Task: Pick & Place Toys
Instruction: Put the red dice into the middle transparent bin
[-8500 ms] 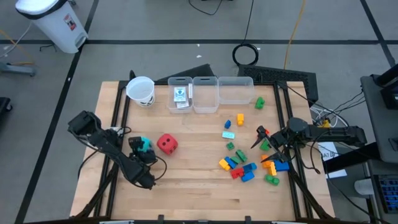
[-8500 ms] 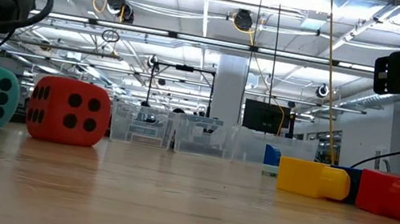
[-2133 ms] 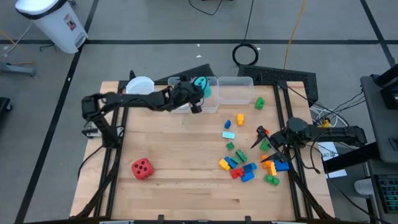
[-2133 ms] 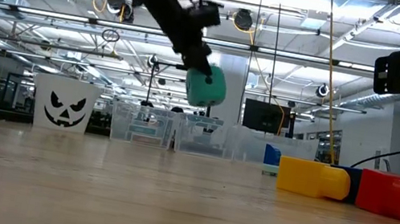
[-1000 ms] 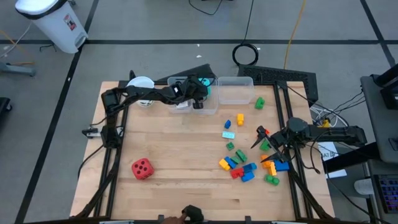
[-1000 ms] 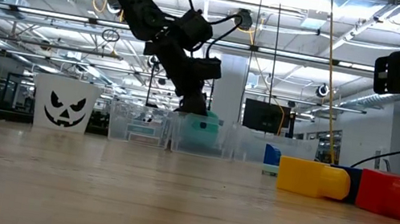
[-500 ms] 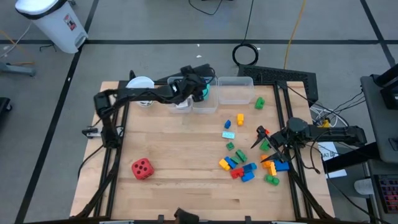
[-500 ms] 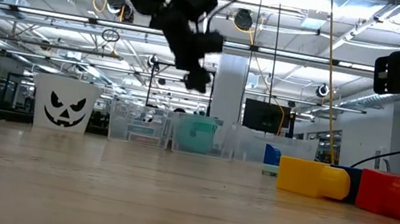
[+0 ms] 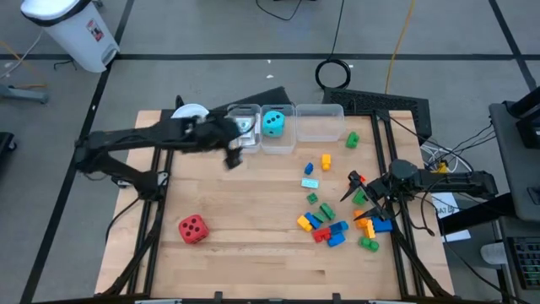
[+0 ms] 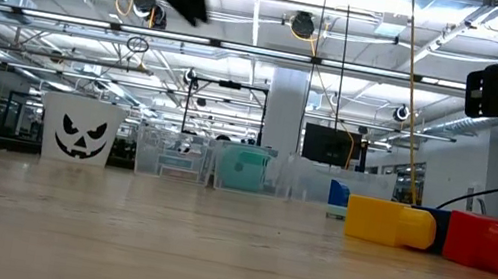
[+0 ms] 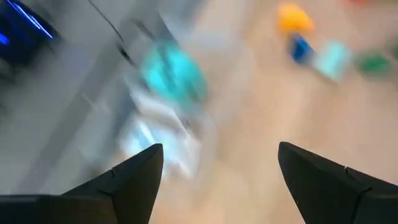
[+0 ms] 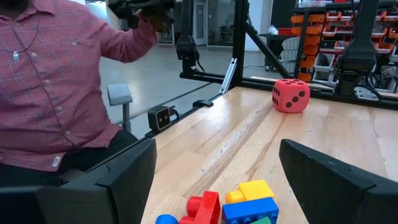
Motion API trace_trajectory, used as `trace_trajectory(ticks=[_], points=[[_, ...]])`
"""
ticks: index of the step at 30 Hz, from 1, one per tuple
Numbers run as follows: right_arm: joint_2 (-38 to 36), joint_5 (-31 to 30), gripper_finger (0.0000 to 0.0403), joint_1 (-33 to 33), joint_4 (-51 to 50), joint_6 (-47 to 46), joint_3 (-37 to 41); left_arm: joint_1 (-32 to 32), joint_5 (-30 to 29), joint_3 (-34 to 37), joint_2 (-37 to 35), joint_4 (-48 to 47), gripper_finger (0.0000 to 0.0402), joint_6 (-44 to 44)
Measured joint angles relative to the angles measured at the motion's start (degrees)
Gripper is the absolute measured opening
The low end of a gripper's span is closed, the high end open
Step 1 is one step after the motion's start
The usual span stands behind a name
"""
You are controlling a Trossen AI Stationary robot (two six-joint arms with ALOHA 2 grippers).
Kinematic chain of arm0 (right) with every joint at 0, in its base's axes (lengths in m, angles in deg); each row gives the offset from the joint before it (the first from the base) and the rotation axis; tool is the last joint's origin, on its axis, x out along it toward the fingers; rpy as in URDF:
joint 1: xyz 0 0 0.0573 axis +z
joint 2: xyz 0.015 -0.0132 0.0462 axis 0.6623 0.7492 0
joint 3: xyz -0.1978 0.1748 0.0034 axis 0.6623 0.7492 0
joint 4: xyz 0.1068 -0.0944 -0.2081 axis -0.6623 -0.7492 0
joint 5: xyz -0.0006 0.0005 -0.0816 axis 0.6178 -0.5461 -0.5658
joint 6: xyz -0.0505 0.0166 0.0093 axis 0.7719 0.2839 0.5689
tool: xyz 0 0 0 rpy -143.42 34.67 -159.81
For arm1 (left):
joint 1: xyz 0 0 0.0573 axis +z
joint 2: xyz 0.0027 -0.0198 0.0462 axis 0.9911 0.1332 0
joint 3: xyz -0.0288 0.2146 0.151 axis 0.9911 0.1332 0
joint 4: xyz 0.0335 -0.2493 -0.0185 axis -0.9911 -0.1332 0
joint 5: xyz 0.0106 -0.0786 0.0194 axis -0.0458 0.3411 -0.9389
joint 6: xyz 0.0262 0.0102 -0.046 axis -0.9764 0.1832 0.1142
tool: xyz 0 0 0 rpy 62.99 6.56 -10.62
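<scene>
The teal die (image 9: 272,123) lies inside the middle clear bin (image 9: 278,147); it also shows through the bin wall in the low view (image 10: 244,170) and, blurred, in the left wrist view (image 11: 173,73). My left gripper (image 9: 229,159) hangs open above the table, just in front of the left bin, with nothing between its fingers (image 11: 217,155). The red die (image 9: 192,228) rests on the table at the near left. White card packs (image 9: 245,128) lie in the left bin. Small coloured bricks (image 9: 329,224) are scattered on the right, beside my open right gripper (image 9: 354,187).
A white cup with a pumpkin face (image 10: 81,132) stands at the far left, next to the three clear bins; the right bin (image 9: 321,123) holds nothing. A green brick (image 9: 352,138) lies beside it. A person in a red checked shirt (image 12: 50,81) is beyond the table's near edge.
My left gripper has let go of the teal die, which stays in the middle bin. The gripper has risen and drawn back from the bins toward the table's left and near side, rolling as it went.
</scene>
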Motion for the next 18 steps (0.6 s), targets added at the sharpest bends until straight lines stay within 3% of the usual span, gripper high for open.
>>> trace_trajectory(ticks=[4,8,14,18], points=[[0.0,0.0,0.0314,0.0,0.0,0.0,0.0,-6.7,8.0,1.5,-5.3,-18.4,0.0319,20.8],[0.0,0.0,0.0315,0.0,0.0,0.0,0.0,-17.2,9.2,6.8,-8.8,-26.1,0.0312,40.9],[0.0,0.0,0.0314,0.0,0.0,0.0,0.0,-34.9,10.1,16.9,-11.3,-25.0,0.0290,65.0],[0.0,0.0,0.0315,0.0,0.0,0.0,0.0,-44.9,9.0,22.3,-9.7,-22.6,0.0249,77.5]])
